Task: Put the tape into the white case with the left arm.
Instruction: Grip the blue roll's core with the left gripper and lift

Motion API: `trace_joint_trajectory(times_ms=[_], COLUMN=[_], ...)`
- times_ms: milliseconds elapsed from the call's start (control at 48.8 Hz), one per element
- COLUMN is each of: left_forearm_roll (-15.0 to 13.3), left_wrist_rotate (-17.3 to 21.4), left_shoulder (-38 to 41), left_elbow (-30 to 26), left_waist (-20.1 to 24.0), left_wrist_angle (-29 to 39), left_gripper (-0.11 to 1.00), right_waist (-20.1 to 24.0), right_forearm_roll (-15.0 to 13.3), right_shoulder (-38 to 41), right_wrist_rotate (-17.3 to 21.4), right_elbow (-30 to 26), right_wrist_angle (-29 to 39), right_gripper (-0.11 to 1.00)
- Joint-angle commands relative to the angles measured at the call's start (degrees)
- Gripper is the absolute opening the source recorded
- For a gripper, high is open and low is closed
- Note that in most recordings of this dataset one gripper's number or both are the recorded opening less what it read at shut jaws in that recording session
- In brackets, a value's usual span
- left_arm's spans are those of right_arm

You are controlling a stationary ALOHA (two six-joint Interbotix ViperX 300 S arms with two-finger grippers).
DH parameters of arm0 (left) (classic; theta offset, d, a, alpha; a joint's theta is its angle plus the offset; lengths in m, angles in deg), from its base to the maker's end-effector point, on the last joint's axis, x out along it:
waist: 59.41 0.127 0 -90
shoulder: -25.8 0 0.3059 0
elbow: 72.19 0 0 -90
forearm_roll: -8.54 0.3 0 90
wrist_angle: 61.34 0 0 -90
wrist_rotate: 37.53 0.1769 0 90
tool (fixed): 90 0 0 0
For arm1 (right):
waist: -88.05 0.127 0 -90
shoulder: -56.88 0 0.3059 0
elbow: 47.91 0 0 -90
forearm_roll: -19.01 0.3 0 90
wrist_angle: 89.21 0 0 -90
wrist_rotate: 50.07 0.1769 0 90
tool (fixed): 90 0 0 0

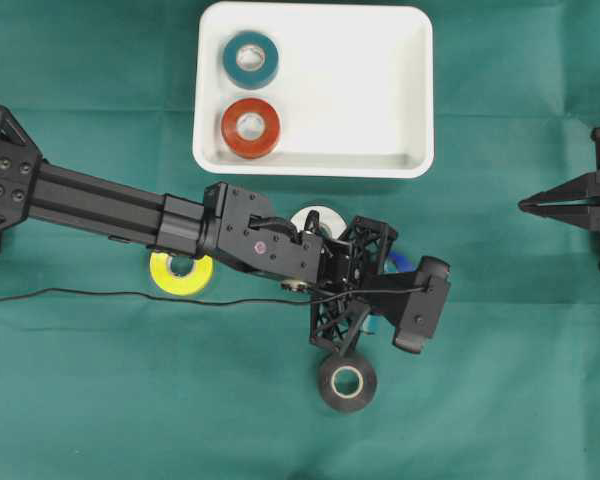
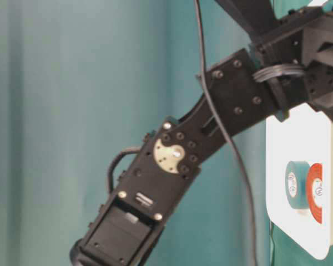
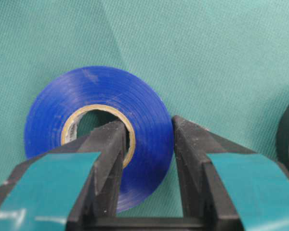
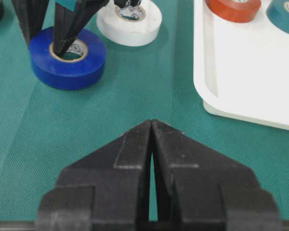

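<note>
Left gripper (image 3: 147, 159) pinching the blue tape (image 3: 98, 130): one finger inside the core hole, other on outer wall, glossy ring wall squeezed between. Blue tape lies flat on desk (image 1: 500, 380), which has green woven cloth w/ creases, below the white case (image 1: 380, 90); overhead view hides it almost fully under the wrist cam.

Black tape (image 1: 347, 383) just beside blue roll, further from case, cut off at wrist view edge. White tape (image 4: 130, 19) betw. blue roll & case, half covered overhead. Yellow tape (image 1: 180, 272) partly under the arm.

Right gripper (image 4: 151, 144) pressed together, plain matte black, well apart from case.

Inside case, smooth white plastic w/ rounded corners: red tape (image 1: 250, 127), teal tape (image 1: 250, 59), both flat.
</note>
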Motion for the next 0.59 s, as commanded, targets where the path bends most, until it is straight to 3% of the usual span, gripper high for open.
trace_joint_trajectory(times_ms=[0,574], left_forearm_roll=[0.1,0.1], left_wrist_rotate=[0.0,0.4], left_shoulder=[-4.7,-14.5], left_elbow=[-1.0,2.3], left_waist=[0.1,2.3], left_wrist_angle=[1.1,8.4], left_gripper=[0.26,0.26], right_waist=[0.0,0.0], right_forearm_roll=[0.0,-0.1], right_shoulder=[0.4,0.3], right_wrist_rotate=[0.0,0.0], right_elbow=[-0.6,-0.6], right_wrist_angle=[-0.6,-0.5], right_gripper=[-0.09,-0.09])
